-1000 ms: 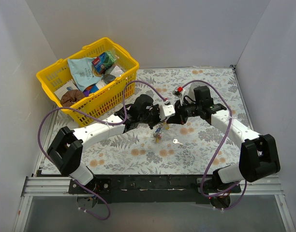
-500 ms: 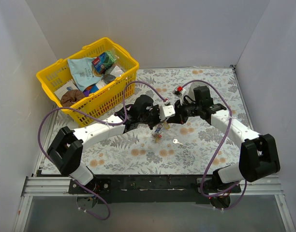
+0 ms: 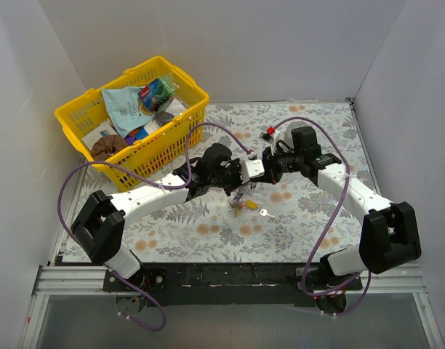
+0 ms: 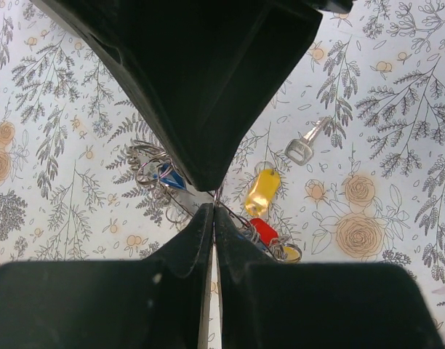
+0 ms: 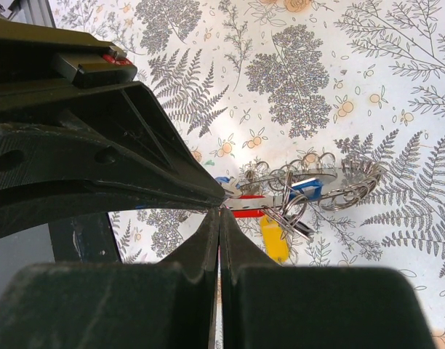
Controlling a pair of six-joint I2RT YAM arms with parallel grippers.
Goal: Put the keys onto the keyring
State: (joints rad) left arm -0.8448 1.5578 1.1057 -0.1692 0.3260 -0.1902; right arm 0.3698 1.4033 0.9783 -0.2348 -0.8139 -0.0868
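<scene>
**Tally of things in view**

Four keys are made out: one plain silver key (image 4: 304, 145), one yellow-headed key (image 4: 262, 193), one red-headed key (image 4: 265, 231) and one blue-headed key (image 4: 168, 177). A further yellow piece (image 4: 286, 252) is seen beside the red one; whether it is a fifth key cannot be told. One keyring (image 5: 339, 174) is counted. One yellow basket (image 3: 73, 115) is noted, its contents too jumbled to be counted. Two arms are seen: the left arm (image 3: 146, 196) and the right arm (image 3: 346, 185).

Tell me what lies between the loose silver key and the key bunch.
The yellow key lies there, close beside the bunch; the left wrist view shows it best.
</scene>
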